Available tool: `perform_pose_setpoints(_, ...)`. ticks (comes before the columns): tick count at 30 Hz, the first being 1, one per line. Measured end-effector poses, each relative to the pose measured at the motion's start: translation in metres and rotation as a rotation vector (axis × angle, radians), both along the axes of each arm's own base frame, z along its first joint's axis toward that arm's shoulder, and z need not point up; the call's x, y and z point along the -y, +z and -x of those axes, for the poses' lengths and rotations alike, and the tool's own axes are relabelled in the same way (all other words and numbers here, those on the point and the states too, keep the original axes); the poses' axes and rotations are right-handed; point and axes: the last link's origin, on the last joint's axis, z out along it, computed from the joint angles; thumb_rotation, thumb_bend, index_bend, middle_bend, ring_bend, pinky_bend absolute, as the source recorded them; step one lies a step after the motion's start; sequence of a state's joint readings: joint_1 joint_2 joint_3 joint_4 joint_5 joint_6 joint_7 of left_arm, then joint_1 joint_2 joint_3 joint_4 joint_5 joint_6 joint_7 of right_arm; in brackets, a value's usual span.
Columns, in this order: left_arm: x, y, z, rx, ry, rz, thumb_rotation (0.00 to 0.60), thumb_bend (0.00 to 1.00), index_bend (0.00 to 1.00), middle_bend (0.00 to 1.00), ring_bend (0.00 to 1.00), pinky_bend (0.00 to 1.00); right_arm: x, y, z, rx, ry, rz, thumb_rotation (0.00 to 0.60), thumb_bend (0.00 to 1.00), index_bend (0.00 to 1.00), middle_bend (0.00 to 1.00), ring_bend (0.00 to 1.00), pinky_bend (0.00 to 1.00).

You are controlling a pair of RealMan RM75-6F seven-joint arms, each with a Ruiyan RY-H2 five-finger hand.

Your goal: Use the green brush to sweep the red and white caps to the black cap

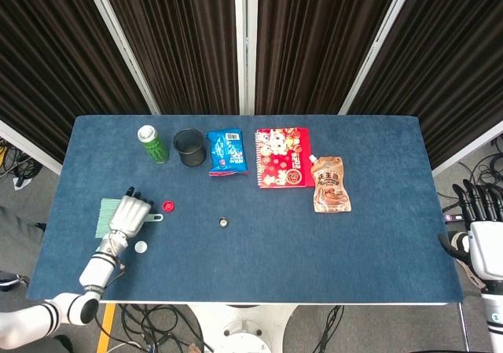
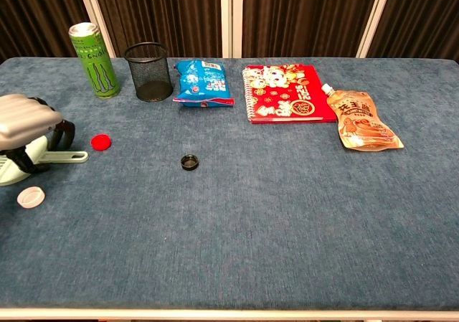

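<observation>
The green brush [image 2: 63, 157] lies flat at the table's left edge, its handle pointing right toward the red cap [image 2: 101, 142]. My left hand [image 2: 25, 117] sits on top of the brush, fingers curled over its far side and thumb on the near side, and holds it against the cloth. In the head view the left hand [image 1: 130, 215] covers the middle of the brush [image 1: 105, 214]. The white cap [image 2: 31, 197] lies just in front of the hand. The black cap [image 2: 190, 162] sits near the table's middle. My right hand [image 1: 481, 229] hangs off the right edge, fingers spread, holding nothing.
Along the back stand a green can [image 2: 94, 60], a black mesh cup [image 2: 149, 72], a blue snack bag [image 2: 204, 82], a red notebook [image 2: 288, 94] and a brown pouch [image 2: 363, 122]. Bare blue cloth lies between the caps.
</observation>
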State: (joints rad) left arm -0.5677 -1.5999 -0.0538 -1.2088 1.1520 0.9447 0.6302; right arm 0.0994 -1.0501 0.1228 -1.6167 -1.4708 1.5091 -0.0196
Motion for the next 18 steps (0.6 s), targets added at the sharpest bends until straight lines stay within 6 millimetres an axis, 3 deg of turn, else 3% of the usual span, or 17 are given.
perform_pose_setpoints(8, -0.0009, -0.0033, 0.0, -0.043, -0.013, 0.014, 0.6, 0.25, 0.42, 0.47, 0.29, 0.18, -0.0009, 0.0, 0.0022, 0.006, -0.004, 0.002, 0.6, 0.12, 0.0, 0.03, 0.0, 0.0)
perform_pose_setpoints(15, -0.001, -0.0061, -0.0016, -0.044, -0.024, 0.02, 0.6, 0.29, 0.45, 0.52, 0.37, 0.41, -0.0018, -0.0008, 0.0043, 0.011, -0.009, -0.002, 0.6, 0.12, 0.0, 0.03, 0.0, 0.0)
perform_pose_setpoints(18, -0.0011, -0.0053, -0.0021, -0.027, -0.025, 0.018, 0.6, 0.33, 0.46, 0.54, 0.39, 0.45, -0.0019, -0.0001, 0.0041, 0.01, -0.008, 0.0, 0.6, 0.12, 0.0, 0.03, 0.0, 0.0)
